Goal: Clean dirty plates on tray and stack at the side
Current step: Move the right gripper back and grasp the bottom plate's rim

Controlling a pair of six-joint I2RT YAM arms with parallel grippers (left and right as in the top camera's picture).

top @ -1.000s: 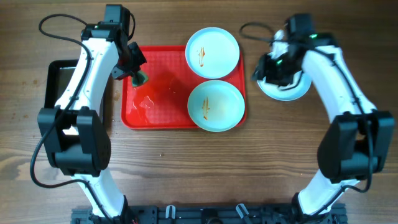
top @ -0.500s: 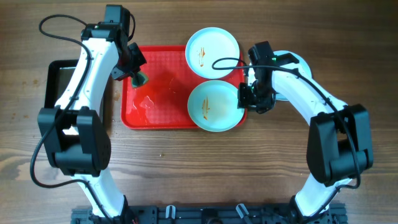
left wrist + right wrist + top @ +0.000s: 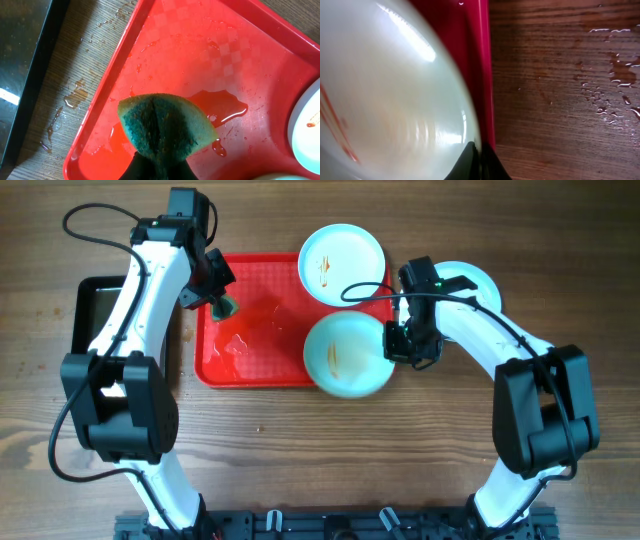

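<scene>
The red tray (image 3: 260, 350) holds two plates streaked with orange-brown sauce. One plate (image 3: 342, 252) lies at its far right corner. My right gripper (image 3: 392, 346) is shut on the right rim of the near plate (image 3: 345, 355), which looks blurred and slightly raised. In the right wrist view the fingers (image 3: 477, 155) pinch that plate's rim (image 3: 385, 90) beside the tray rim (image 3: 483, 60). A third plate (image 3: 472, 280) lies on the table right of the tray, partly hidden by my right arm. My left gripper (image 3: 222, 302) is shut on a green-and-yellow sponge (image 3: 165, 125) above the wet tray (image 3: 200, 55).
A black glossy pan (image 3: 100, 320) stands left of the tray and also shows in the left wrist view (image 3: 25, 50). Water puddles lie on the tray (image 3: 220, 107). Water drops lie on the wooden table right of the tray (image 3: 615, 75).
My right gripper moved left from the plate on the table to the near tray plate and shut on its rim. That plate has shifted slightly. The left arm has not moved.
</scene>
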